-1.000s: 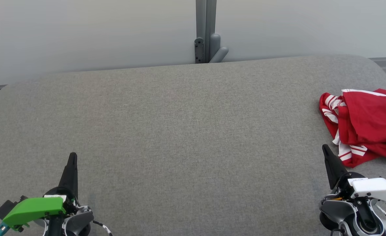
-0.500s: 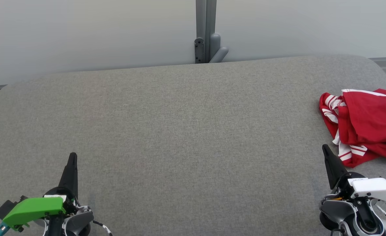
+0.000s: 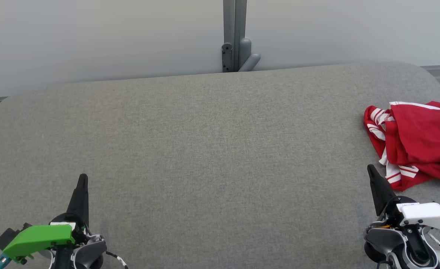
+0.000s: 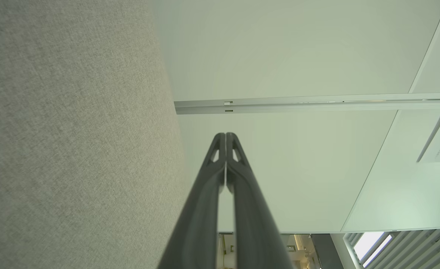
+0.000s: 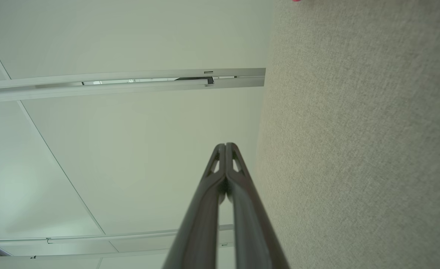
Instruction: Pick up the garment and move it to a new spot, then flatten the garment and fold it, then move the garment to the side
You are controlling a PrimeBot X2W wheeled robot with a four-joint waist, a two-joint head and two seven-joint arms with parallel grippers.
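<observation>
The garment [image 3: 415,144] is red with white stripes and lies crumpled at the right edge of the grey fabric table [image 3: 212,157]; part of it runs off the head view. My right gripper [image 3: 371,169] is shut and empty at the lower right, its tip just left of the garment's near hem, apart from it. At the lower left my left gripper [image 3: 82,177] is shut too, holding nothing, far from the garment. In the wrist views both pairs of fingers meet at the tips: left gripper [image 4: 225,135], right gripper [image 5: 225,145]. A sliver of the garment [image 5: 296,0] shows pink at the right wrist view's top edge.
A pale wall panel [image 3: 100,37] rises right behind the table's far edge, with a grey post and bracket [image 3: 235,45] at its middle. The table's corners are rounded. Bare grey cloth [image 3: 205,168] stretches between my two grippers.
</observation>
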